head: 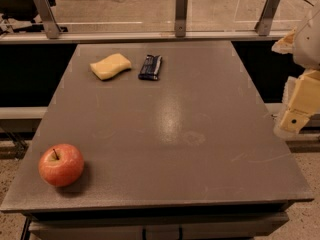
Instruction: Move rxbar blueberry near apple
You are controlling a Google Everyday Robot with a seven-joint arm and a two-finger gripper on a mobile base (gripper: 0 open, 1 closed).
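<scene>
The rxbar blueberry (150,67) lies flat in its dark navy wrapper at the far middle of the grey table (200,134). The apple (61,165), red-orange with a short dark stem, stands at the table's near left corner, far from the bar. My gripper (298,109) hangs at the right edge of the view, beyond the table's right side and well away from both things. It holds nothing that I can see.
A pale yellow sponge (110,66) lies just left of the bar. A low rail with metal posts (181,13) and glass panels runs behind the table's far edge. Floor shows beyond it.
</scene>
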